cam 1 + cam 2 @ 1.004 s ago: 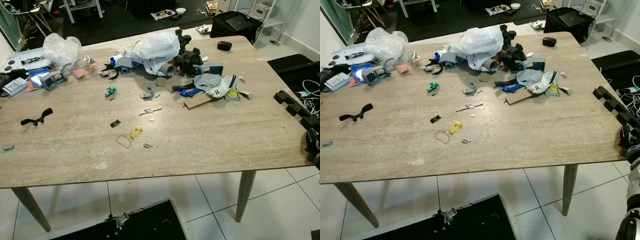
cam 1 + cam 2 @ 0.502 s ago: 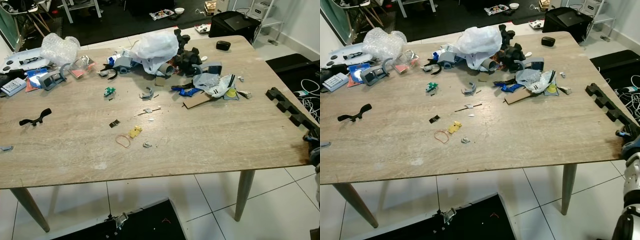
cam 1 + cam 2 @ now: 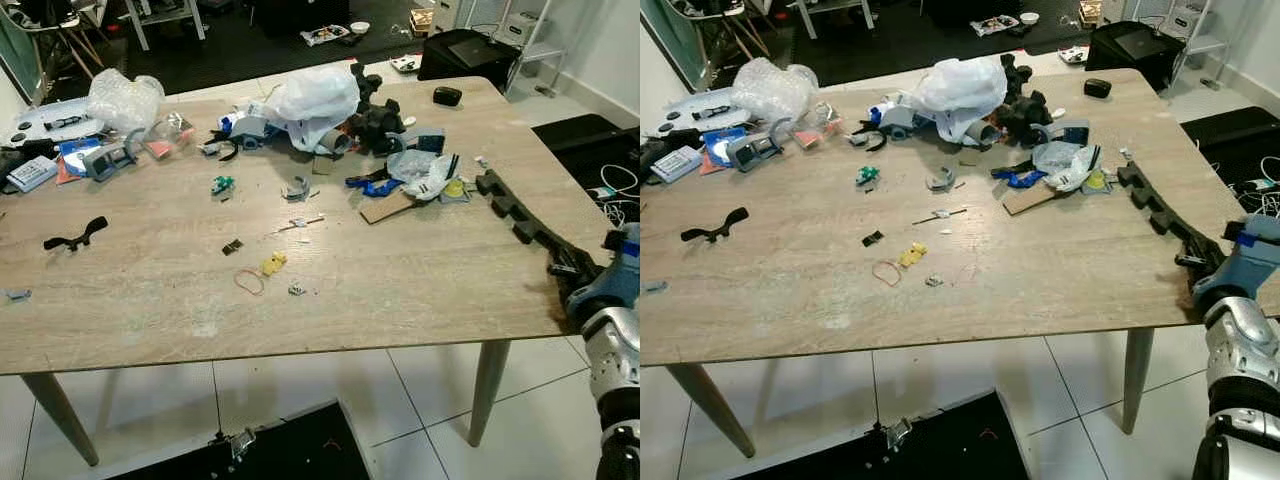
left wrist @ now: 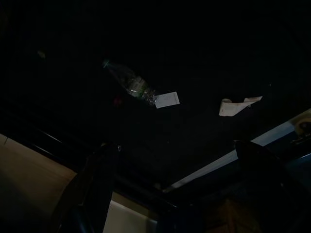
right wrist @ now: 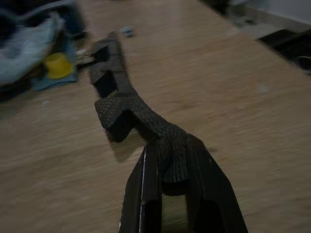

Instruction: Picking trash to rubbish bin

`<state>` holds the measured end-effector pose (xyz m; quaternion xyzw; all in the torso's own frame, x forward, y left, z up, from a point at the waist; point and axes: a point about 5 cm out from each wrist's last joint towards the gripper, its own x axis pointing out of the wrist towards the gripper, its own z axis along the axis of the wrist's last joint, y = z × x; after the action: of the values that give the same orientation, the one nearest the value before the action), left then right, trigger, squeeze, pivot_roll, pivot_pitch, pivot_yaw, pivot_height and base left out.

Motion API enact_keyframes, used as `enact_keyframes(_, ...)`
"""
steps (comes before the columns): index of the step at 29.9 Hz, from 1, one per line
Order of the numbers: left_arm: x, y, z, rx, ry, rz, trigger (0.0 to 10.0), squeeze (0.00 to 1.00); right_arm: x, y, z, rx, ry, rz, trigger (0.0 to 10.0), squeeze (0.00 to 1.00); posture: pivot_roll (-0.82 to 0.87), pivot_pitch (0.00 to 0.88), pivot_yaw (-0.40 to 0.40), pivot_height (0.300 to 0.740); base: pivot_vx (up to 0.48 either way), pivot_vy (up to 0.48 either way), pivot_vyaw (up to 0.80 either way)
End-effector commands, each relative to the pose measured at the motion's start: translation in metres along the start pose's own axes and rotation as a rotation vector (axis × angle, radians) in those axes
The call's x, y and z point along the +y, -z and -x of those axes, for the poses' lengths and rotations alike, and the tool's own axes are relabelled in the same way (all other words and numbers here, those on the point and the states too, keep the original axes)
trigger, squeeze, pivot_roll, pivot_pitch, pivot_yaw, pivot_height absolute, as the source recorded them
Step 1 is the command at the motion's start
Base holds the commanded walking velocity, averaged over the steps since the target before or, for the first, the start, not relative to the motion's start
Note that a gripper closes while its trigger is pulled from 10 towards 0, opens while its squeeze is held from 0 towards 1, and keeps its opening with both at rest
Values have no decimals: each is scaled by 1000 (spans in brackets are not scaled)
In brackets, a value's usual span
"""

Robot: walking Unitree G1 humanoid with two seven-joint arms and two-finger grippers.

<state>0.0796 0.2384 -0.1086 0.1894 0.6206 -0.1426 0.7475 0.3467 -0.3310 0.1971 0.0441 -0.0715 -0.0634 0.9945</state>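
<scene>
Both eye views look forward and down from the head across the whole wooden surface [image 3: 400,270], sharing its scattered litter. The right wrist view sits close above that surface, facing along a notched black foam strip [image 5: 121,104]. The left wrist view is dark, facing into a black rubbish bin [image 4: 194,58].

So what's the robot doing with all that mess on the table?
It's tidying up trash. Its right claw is shut on one end of a long black foam strip that lies along the right side of the wooden table. Heaped at the far side are a white plastic bag, wrappers and small scraps. The left arm hangs idle in the dark.
</scene>
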Motion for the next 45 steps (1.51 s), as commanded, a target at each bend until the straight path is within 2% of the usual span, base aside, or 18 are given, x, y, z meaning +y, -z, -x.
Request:
enact_keyframes(1,-5,13,0,45,12,25,10000,0,5,25,7,102,-38,-20,0,0,-136,250,123,740,0,0,0)
enact_keyframes(7,-4,8,0,39,7,38,10000,0,29,22,11,72,-233,-21,0,0,-147,212,117,740,0,0,0)
enact_keyframes(13,-4,4,-1,32,7,46,10000,0,28,9,9,-29,-196,-100,0,0,-150,202,113,740,0,0,0)
enact_keyframes(15,-6,2,-1,28,9,50,10000,0,47,-10,11,-164,-324,-316,0,0,-146,195,108,740,0,0,0)
enact_keyframes(18,-7,1,-2,25,10,55,10000,0,67,-16,19,-205,-479,-397,0,0,-140,191,101,740,0,0,0)
enact_keyframes(27,-8,1,-2,29,10,76,10000,0,119,17,19,-37,-625,-301,0,0,-128,179,91,740,0,0,0)
enact_keyframes(30,-9,1,-2,30,10,79,10000,0,124,18,20,-39,-639,-331,0,0,-122,174,89,740,0,0,0)
enact_keyframes(32,-9,2,-2,30,10,83,10000,0,133,15,24,-49,-679,-427,0,0,-120,167,85,740,0,0,0)
enact_keyframes(33,-9,2,-2,28,11,88,10000,0,142,16,31,-54,-757,-497,1529,0,-121,163,84,740,0,0,0)
enact_keyframes(34,-8,2,-2,27,11,92,10000,0,149,16,37,-58,-812,-543,1529,0,-121,163,84,740,0,0,0)
enact_keyframes(35,-9,1,-2,26,12,95,10000,0,159,21,47,-31,-903,-576,3686,0,-121,154,82,740,0,0,0)
enact_keyframes(36,-8,1,-2,24,13,98,10000,0,169,27,56,-10,-977,-597,4706,0,-122,151,82,740,0,0,0)
enact_keyframes(37,-8,1,-2,24,13,98,10000,0,169,27,56,-10,-977,-597,4706,0,-122,151,82,740,0,0,0)
enact_keyframes(38,-8,1,-2,23,14,100,10000,0,179,31,65,11,-1037,-634,6314,0,-122,151,82,740,0,0,0)
enact_keyframes(39,-8,1,-2,23,14,100,10000,0,179,31,65,11,-1037,-634,6314,0,-122,151,82,740,0,0,0)
enact_keyframes(40,-8,0,-2,22,15,102,10000,0,188,35,73,29,-1083,-676,10000,0,-122,147,80,740,0,0,0)
enact_keyframes(42,-8,0,-2,22,15,102,10000,0,188,35,73,29,-1083,-676,10000,0,-122,147,80,740,0,0,0)
enact_keyframes(45,-8,-3,-2,11,11,114,10000,0,209,47,89,80,-1119,-757,10000,0,-124,140,76,740,0,0,0)
